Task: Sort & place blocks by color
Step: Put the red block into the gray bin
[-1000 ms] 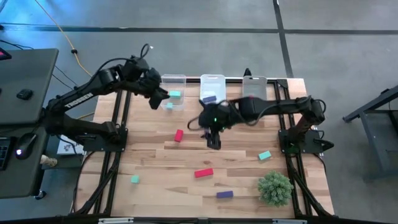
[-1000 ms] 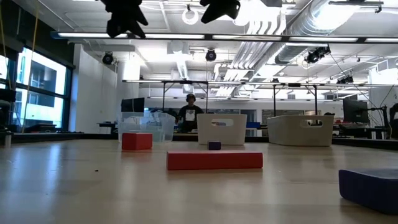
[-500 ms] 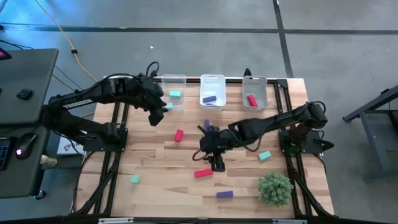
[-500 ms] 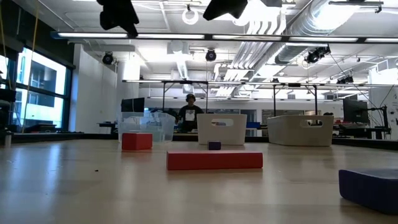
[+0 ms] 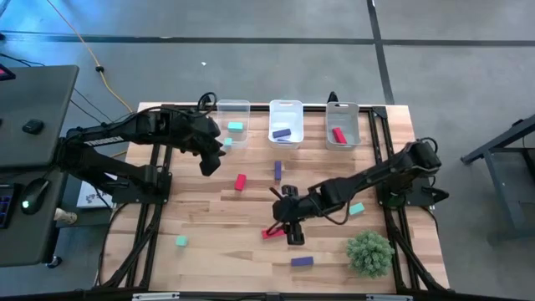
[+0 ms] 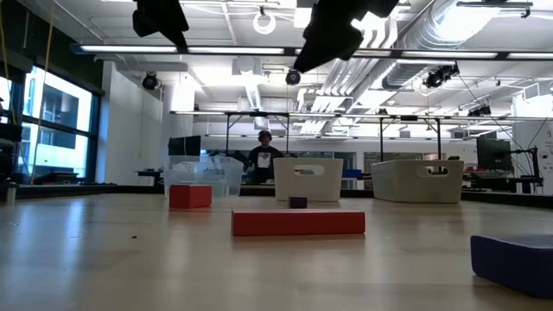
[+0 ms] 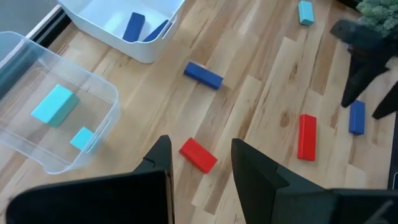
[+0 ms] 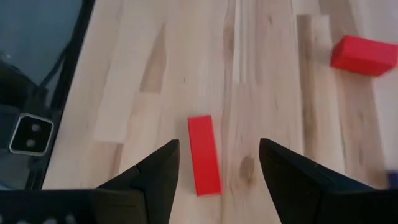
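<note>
The right gripper (image 5: 294,237) hung over a red bar (image 8: 204,154) near the middle of the bench (image 5: 209,251), its fingers (image 8: 157,169) spread wide and empty, one on each side of the bar but above it, not touching. The step in hand looked like the reach for that red bar; the next move would call for a straight descent, a close across the bar's narrow width, then a carry to the far bin (image 5: 342,125) that already held a red piece. The left gripper (image 5: 207,164) hovered beside the bin with teal blocks (image 5: 232,122), fingers (image 7: 158,162) parted to a moderate gap, holding nothing, above a second red block (image 5: 241,181). Loose on the bench lay two red, two purple and two teal blocks. Three bins stood along the far edge: two teal pieces in one, two purple in the middle one (image 5: 285,121), one red in the third.
</note>
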Robot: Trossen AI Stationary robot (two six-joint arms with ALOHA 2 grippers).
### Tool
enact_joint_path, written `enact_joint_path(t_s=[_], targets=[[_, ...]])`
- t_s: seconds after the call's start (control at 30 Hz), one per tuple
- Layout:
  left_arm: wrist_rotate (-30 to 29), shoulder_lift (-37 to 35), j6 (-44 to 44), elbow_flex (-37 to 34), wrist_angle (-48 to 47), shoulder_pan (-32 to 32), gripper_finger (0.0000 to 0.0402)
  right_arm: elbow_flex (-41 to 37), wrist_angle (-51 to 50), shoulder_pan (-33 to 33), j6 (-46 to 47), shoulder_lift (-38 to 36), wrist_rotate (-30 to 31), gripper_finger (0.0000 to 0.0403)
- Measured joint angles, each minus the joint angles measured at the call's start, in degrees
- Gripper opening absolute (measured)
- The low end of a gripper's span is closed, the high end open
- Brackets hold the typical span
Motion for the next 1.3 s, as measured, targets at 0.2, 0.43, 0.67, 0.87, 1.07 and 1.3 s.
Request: enact_joint_path(t_s=[0.2, 0.43, 0.67, 0.87, 1.07, 1.3], targets=[[-0.38, 0.00, -0.21, 0.00, 0.00, 0.02, 0.0081, -0.80, 1.59, 1.80, -1.52, 4.44, 2.30, 0.0211], [-0.40, 0.02, -0.21, 0.00, 0.00, 0.02, 0.0081, -0.80, 4.53, 2.01, -1.53, 8.70, 2.46, 0.0211], [-1.06, 0.02, -0.21, 0.00, 0.02, 0.02, 0.0081, -0.77, 4.44, 2.05, -1.55, 11.56, 1.47, 0.0211], [-1.06, 0.02, -0.19, 0.00, 0.00, 0.02, 0.0081, -0.77, 4.22, 2.05, -1.66, 13.79, 1.56, 0.0211], [-1.05, 0.02, -0.19, 0.00, -0.03, 0.02, 0.0081, -0.77, 3.90, 2.05, -1.23, 15.90, 1.69, 0.0211], [-1.05, 0.02, -1.17, 0.00, -0.06, 0.02, 0.0081, -0.69, 3.37, 2.44, -1.09, 16.80, 1.60, 0.0211]])
